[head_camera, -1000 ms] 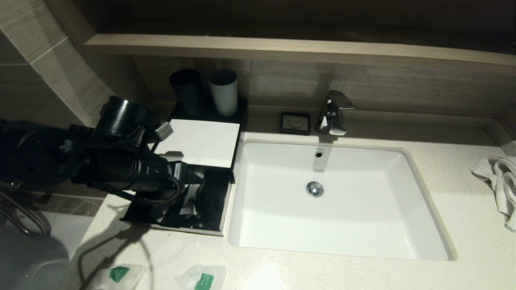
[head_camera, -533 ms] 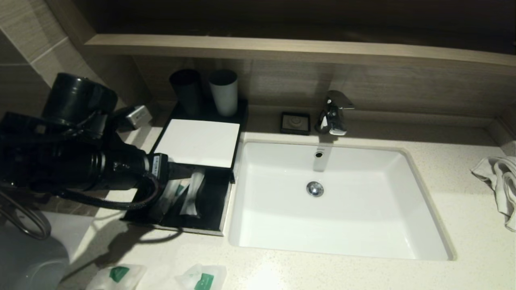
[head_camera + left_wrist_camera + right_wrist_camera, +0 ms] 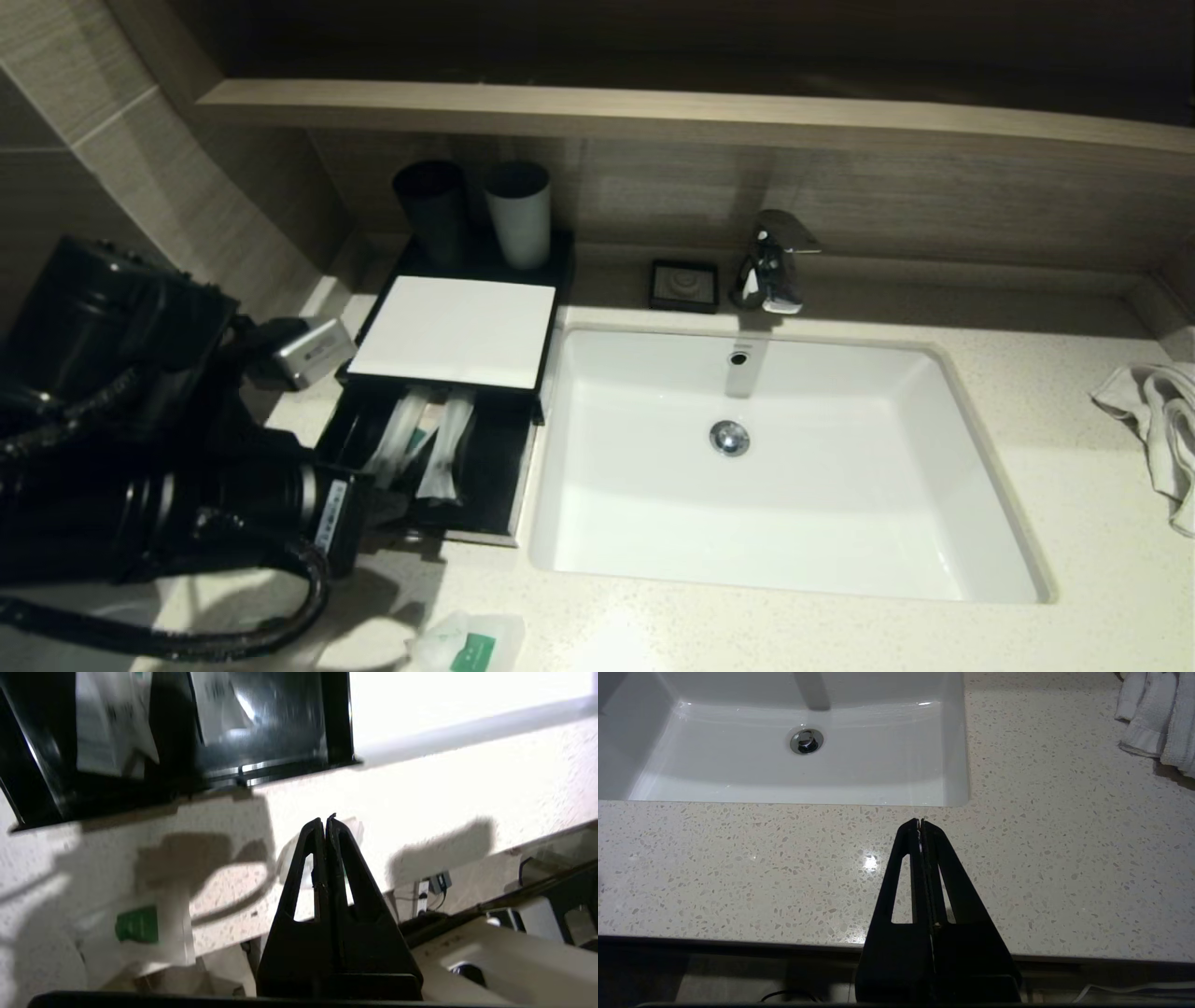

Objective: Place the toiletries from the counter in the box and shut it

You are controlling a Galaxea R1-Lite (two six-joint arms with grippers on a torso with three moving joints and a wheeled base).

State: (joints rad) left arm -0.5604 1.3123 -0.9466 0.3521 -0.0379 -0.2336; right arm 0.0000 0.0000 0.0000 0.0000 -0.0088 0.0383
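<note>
Two long thin packets (image 3: 425,443) lie side by side in the pulled-out drawer of the box (image 3: 455,329), which stands at nine o'clock from the sink (image 3: 775,560). Of the small clear pouches, one (image 3: 467,642) shows at the counter's (image 3: 1074,523) front edge, at seven o'clock from the sink. The left wrist view shows a green-labelled pouch (image 3: 140,933) and part of another clear one just behind the fingers. So I count two packets in and two pouches out.

The left gripper (image 3: 325,823) hangs over the counter in front of the drawer, its fingers pressed together on nothing. The right gripper (image 3: 920,823) is parked over the bare counter at six o'clock from the sink, fingers also together.

Those pouches look feather-light, soft and crinkly, and slick on the glossy stone, so they would likely skid if nudged. I'd pinch one near a raised edge or corner, gently, not the flat middle.

Also there: two cups (image 3: 476,215), one tap (image 3: 770,261), one soap dish (image 3: 684,285), one towel (image 3: 1158,420).
</note>
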